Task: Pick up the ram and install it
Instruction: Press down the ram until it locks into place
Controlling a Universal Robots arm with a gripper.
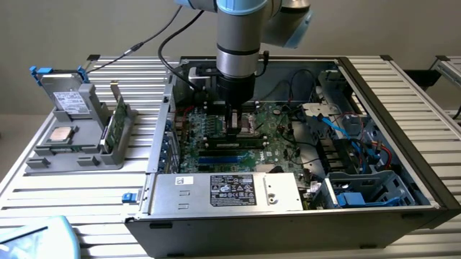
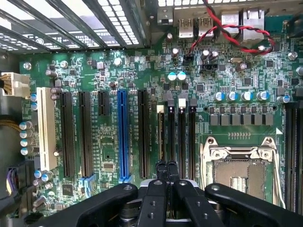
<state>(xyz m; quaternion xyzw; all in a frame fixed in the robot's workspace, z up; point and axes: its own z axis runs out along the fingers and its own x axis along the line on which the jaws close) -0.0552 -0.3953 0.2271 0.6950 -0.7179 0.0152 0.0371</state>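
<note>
The ram is lying lengthwise in a black slot at the centre of the exterior view, on the motherboard inside the open computer case. The gripper is pressing down on its top edge with fingers closed together. The stick is judged light, rigid and fragile; holding by the long edges is advised. A green expansion card is standing in the grey holder at left.

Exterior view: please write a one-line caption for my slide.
Arm's shut fingers press on a RAM stick in the motherboard slot; an expansion card stands in the grey holder.
</note>
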